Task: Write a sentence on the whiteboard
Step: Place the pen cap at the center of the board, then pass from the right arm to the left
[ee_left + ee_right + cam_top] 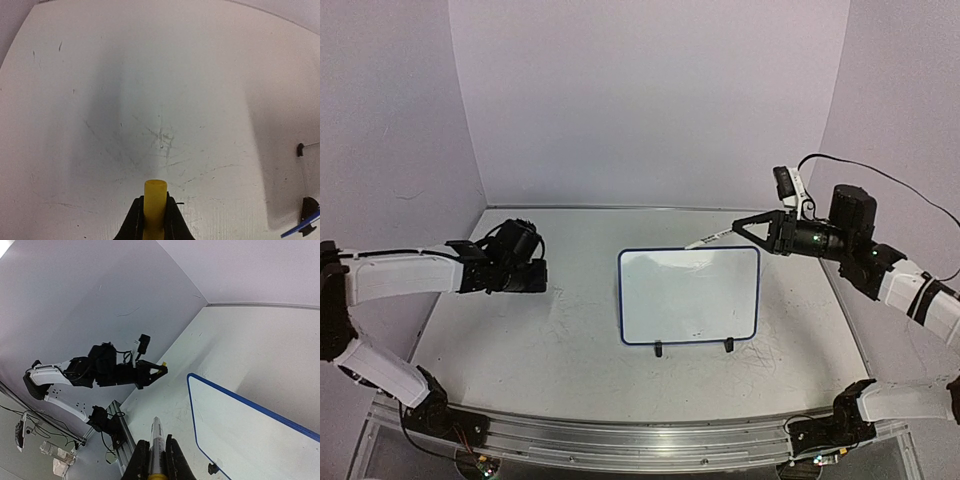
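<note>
My right gripper (156,444) is clamped on one marker (156,432), whose tip sits near the far edge of the whiteboard (688,295); I cannot tell whether it touches. My left gripper (155,204) pinches one yellow cap (155,192) well to the left of the whiteboard, with bare table (570,340) between them. The single whiteboard lies at the table's middle, its two black feet (658,349) on its near edge. Open tabletop rings all four of its sides. The table is white with grey scuffs, and pale walls (650,100) stand behind the whiteboard and to both sides.
</note>
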Robot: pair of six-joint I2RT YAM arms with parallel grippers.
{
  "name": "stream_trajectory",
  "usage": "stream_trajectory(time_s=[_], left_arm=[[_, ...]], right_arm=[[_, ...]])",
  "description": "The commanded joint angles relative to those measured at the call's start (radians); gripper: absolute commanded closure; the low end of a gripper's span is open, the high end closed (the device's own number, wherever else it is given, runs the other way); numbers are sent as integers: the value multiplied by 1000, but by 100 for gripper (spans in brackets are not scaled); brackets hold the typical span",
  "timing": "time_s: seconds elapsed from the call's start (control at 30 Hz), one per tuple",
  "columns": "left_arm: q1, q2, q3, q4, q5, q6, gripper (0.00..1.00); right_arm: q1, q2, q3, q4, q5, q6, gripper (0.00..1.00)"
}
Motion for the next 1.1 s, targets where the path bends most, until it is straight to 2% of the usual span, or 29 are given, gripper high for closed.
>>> stream_trajectory(time_s=[0.0,0.17,0.33,0.43,0.6,0.8,0.87,0.93,1.07], left_arm=[[-11,197,68,-18,-30,-113,100],[-11,443,144,8,-31,-154,100],[-13,494,144,14,-58,-200,99],[-13,488,130,14,-59,-195,92],[-13,390,94,6,-46,-164,65],[-13,171,112,-57,-24,-119,52],[-13,77,121,-43,48,-82,47],[-14,-6,114,16,186,-34,41],[-26,-148,30,329,615,3,29]], right_arm=[[3,-37,-4,13,21,-14,100],[3,-48,-22,13,34,-10,100],[3,-60,-37,4,44,-11,100],[3,-53,-46,4,46,-12,100],[5,-24,-43,5,38,-17,100],[13,-1,-38,14,31,-15,100],[27,8,-36,21,30,-9,100],[43,19,-33,30,33,-3,100],[99,53,-18,55,38,9,100]])
